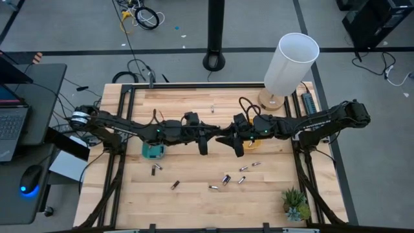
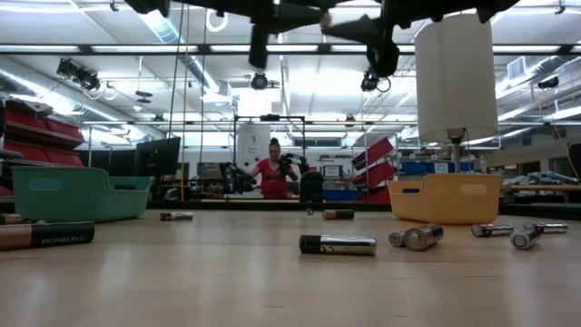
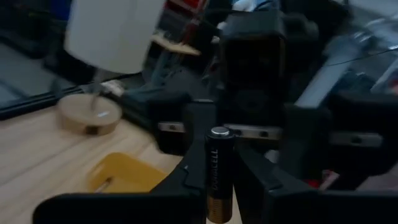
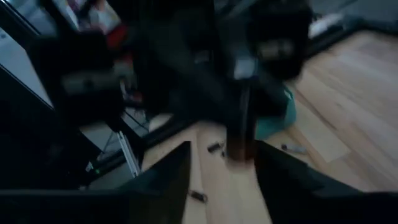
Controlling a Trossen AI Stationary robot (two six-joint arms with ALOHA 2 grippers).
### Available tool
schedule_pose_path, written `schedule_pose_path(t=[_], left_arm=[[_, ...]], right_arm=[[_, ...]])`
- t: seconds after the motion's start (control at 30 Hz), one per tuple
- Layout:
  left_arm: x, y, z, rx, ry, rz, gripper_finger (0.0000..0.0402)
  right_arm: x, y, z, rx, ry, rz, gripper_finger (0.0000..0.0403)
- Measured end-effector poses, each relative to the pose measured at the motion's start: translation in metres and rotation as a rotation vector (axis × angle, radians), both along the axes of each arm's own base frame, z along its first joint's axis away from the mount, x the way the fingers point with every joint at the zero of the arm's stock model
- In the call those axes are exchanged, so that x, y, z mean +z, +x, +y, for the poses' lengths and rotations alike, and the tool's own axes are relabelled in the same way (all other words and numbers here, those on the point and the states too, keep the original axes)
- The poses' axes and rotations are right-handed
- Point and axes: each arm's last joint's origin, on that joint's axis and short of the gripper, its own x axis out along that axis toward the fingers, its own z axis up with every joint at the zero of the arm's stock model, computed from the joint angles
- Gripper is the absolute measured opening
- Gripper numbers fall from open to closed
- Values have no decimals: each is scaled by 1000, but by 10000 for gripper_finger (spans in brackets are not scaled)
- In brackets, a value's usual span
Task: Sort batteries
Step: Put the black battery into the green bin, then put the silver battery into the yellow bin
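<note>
From above, several batteries [image 1: 226,179] lie loose on the counter [image 1: 194,207] below the yellow tray [image 1: 262,134], so most sorting remains. The left wrist view shows the left end effector [image 3: 219,186] clamped narrowly on a Duracell battery [image 3: 218,174], near the yellow tray. In the right wrist view, the right end effector [image 4: 221,165] stands wide with that battery between its fingers, so I judge this a handover.

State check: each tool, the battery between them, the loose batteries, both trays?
left tool: shut on the Duracell battery, upright
right tool: open, facing the left one
loose batteries: lying flat on the table
green tray: upright
yellow tray: upright
</note>
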Motion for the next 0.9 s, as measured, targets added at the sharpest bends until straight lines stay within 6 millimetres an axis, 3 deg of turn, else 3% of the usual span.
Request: schedule_pose_path(t=[0.1, 0.23, 0.53, 0.77, 0.9], left_arm=[[6, -13, 1, 26, -7, 89, 54], [2, -45, -1, 52, -18, 363, 54], [-47, -138, 10, 273, -138, 1253, 62], [-88, -160, 11, 351, -274, 1401, 129], [-87, -160, 10, 367, -299, 1383, 158]], right_arm=[[-6, -1, 0, -5, 17, 59, 225], [-12, -4, 1, -7, 31, 138, 249], [-16, -6, 5, 0, 22, 176, 217], [-12, -4, 1, -12, 7, 133, 183], [-11, -3, 1, -12, 8, 123, 169]])
